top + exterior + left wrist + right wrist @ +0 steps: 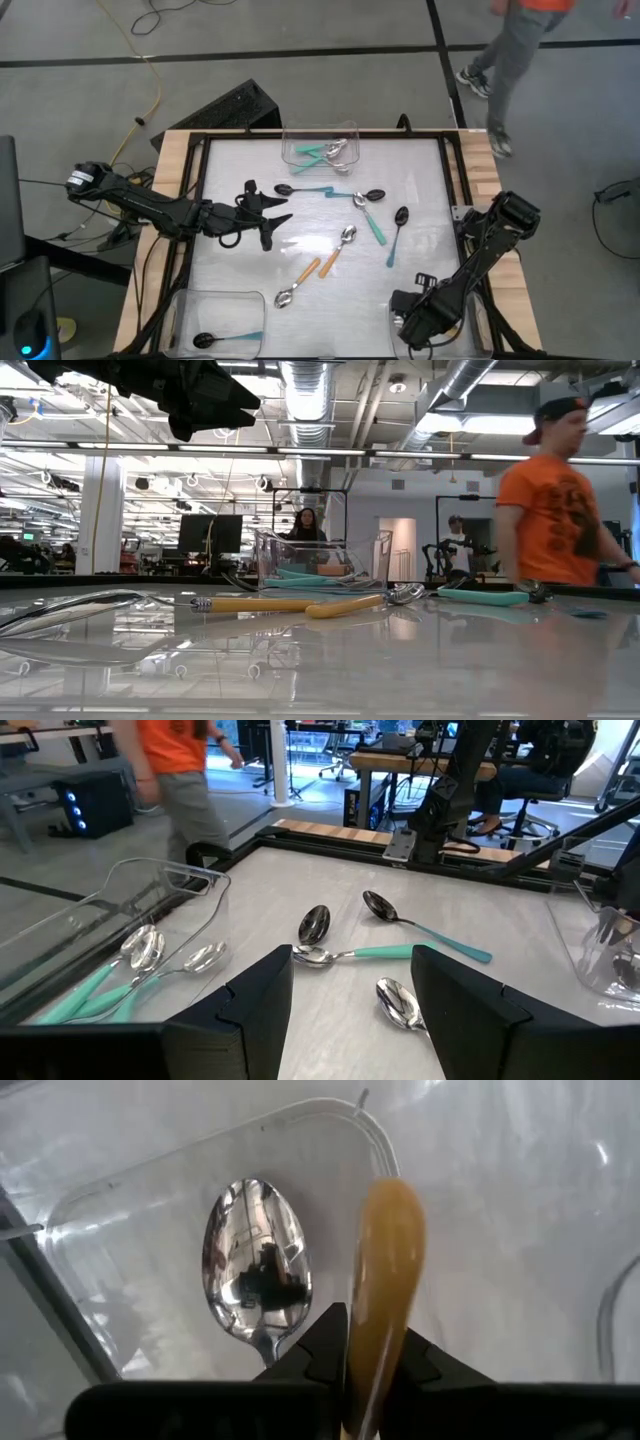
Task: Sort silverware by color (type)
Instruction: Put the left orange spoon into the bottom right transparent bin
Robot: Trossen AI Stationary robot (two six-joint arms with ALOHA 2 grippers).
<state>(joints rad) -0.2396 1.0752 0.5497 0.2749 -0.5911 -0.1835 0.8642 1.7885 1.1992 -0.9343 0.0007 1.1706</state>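
- I had the white, glossy work table (230,160), framed in black rail and pale wood, with three clear plastic bins on it: one at the far edge (319,146) holding silver-bowled, teal-handled spoons, one at the near left (215,318) with a black-bowled teal spoon (228,340), one at the near right (482,325).
- My left gripper (272,213) hovered over the table's left half, its fingers (256,1010) apart and holding nothing.
- My right gripper (365,1355) hung inside the near-right bin, pinched on the orange handle of a spoon (385,1260), beside a silver-bowled spoon (256,1270) already lying there.
- Six spoons lay loose mid-table: two orange-handled ones (308,276) near together, and teal-handled ones in silver (370,215) and black (397,232).
- I judged these spoons light, stiff and slick; the handle's middle looked the surest grip, since the polished bowls would slide.
- Bin walls crowded any release, and the crossing teal spoons could snag each other.
- A person in an orange shirt (548,510) walked beyond the far edge.
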